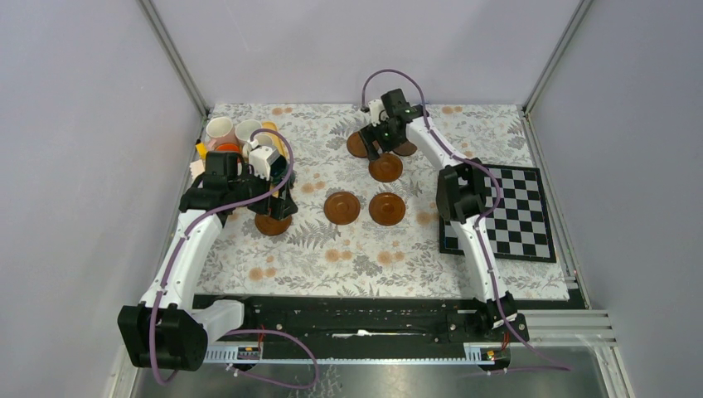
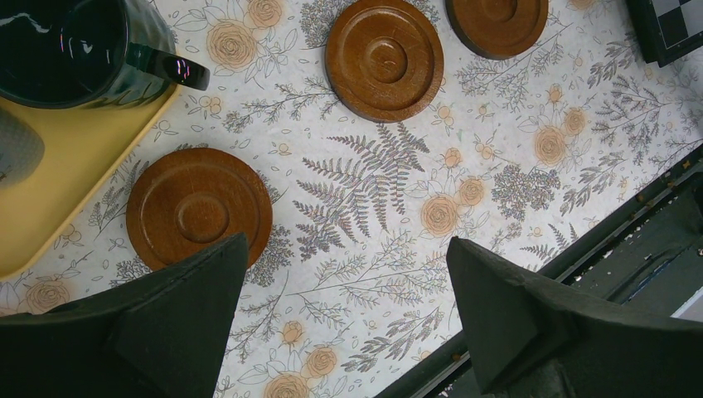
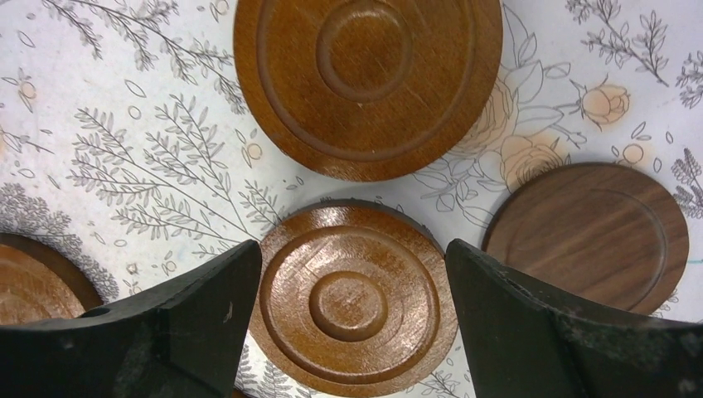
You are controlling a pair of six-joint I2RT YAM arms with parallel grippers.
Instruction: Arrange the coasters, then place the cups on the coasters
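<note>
Plainly, the right end effector [image 3: 352,278] is held spread astride a glossy, ring-grooved wooden coaster [image 3: 352,303] flat on the floral table [image 3: 149,157], while the left end effector [image 2: 348,265] is spread wide above another coaster [image 2: 195,207] beside the yellow tray [image 2: 75,182] bearing a dark glazed cup [image 2: 75,50].

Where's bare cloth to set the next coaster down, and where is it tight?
Bare: the near strip between the front coasters and the arm bases, and the far stretch between the cups and the right gripper. Crowded: three coasters bunched under that gripper.
</note>
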